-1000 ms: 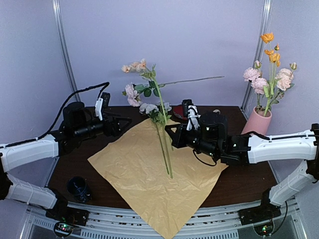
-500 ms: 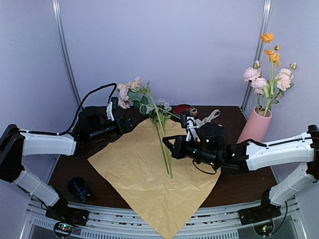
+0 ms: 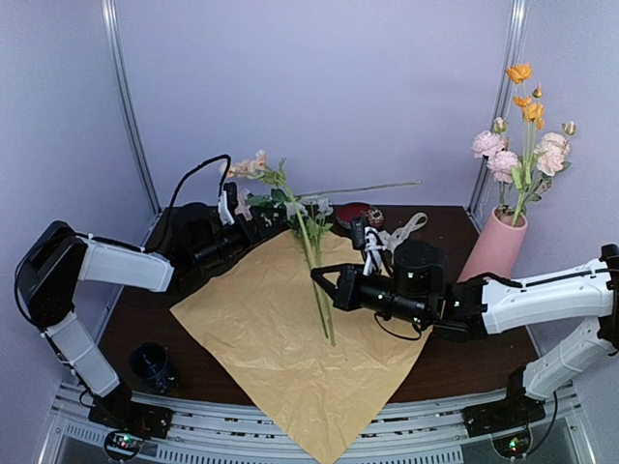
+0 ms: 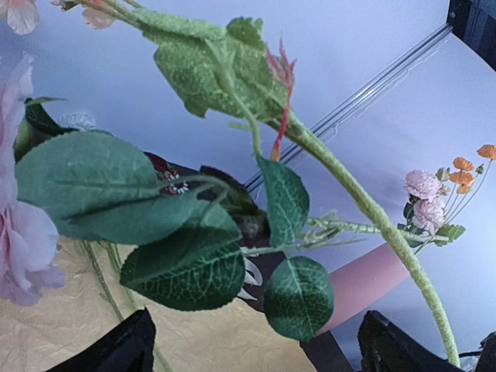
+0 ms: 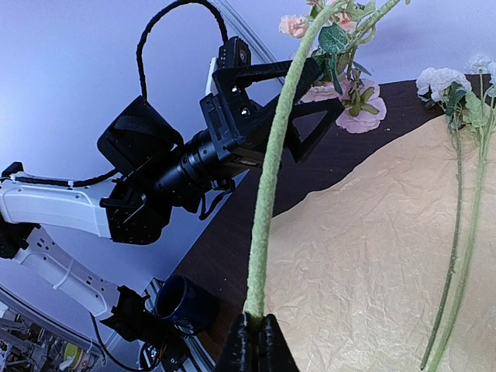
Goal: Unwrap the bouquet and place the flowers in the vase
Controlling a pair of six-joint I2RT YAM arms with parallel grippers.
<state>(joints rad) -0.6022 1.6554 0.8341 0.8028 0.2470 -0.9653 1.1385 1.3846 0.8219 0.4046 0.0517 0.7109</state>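
Nearest you, the paper (image 3: pixel 261 348) lies spread flat, with loose stems (image 3: pixel 325 311) resting on it. Just above them the right gripper (image 5: pixel 256 324) is pinched tight on the very butt of one stem (image 5: pixel 267 194). That is your main risk. The grip is at the far end of a long, top-heavy flower, so a quick swing can make it pivot or slip out of the pinch. A low sweep can also drag the loose stems off the paper.

From that pinch the stem's long axis runs up and away toward the back left. The cut end sits low in the right fingers, and the blooms (image 3: pixel 253 166) stand high near the back wall.

Further along, the left gripper (image 3: pixel 259 220) has its fingers spread wide beside the upper stem, among the leaves (image 4: pixel 186 267), and grips nothing. If you close it there you may catch leaves rather than stem. If the arms then pull apart, the stem bends.

Farthest off, at the back right corner, the vase (image 3: pixel 491 253) already holds flowers and stands well apart from this one. Come in blooms-first or too fast and you could knock those flowers or tip the vase. Turn the cut end down before you lower the stem in.
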